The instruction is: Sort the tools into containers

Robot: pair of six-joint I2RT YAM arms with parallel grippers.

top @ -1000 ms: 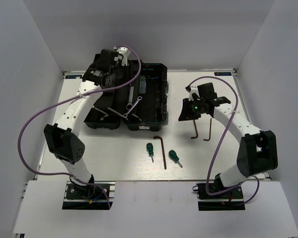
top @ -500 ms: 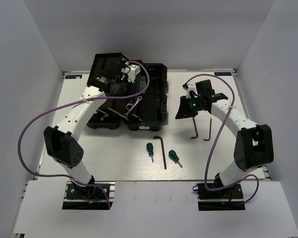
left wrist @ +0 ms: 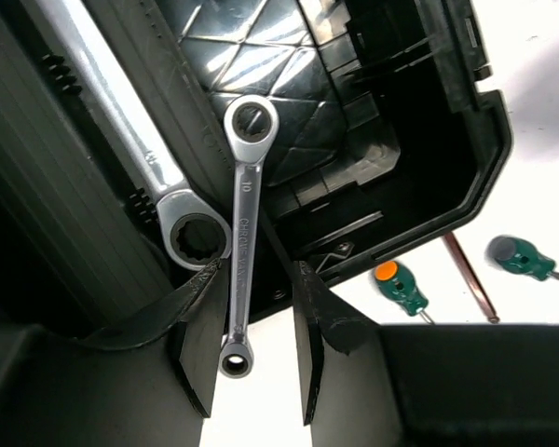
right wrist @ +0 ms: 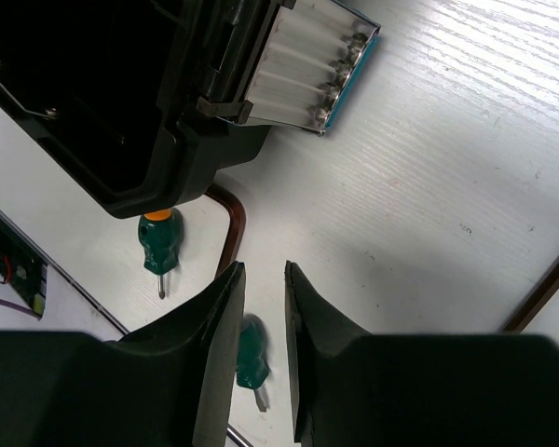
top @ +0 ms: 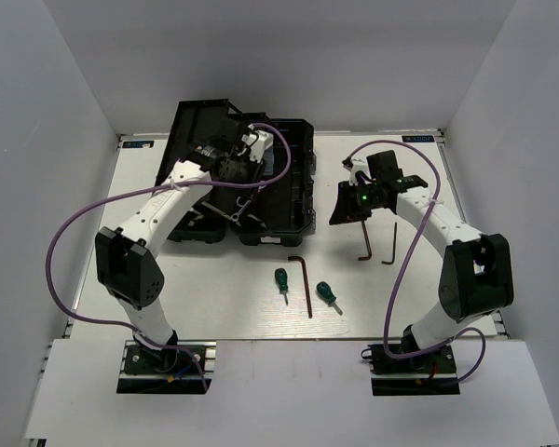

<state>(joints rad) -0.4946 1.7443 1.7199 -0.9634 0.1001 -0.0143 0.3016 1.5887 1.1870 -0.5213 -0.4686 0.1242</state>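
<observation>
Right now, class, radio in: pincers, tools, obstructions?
Left pincer open, straddling short wrench on toolbox. Right pincer barely open, empty. Two screwdrivers, three hex keys on table. Long wrench beside left finger.

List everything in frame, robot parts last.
Toolbox: 1, black, open, far side of table.
Long wrench: 1, silver, in toolbox.
Short wrench: 1, silver, at toolbox, between left tool fingers.
Screwdrivers: 2, green, on table in front of toolbox.
Hex keys: 3, dark, on table; one between screwdrivers, two further right.
Clear ribbed piece: 1, blue-edged, beside toolbox.
Table: 1, white.
Arms: 2, white-black, purple-cabled.
Tools: 2, black; left tool open, right tool slightly open, empty.
</observation>
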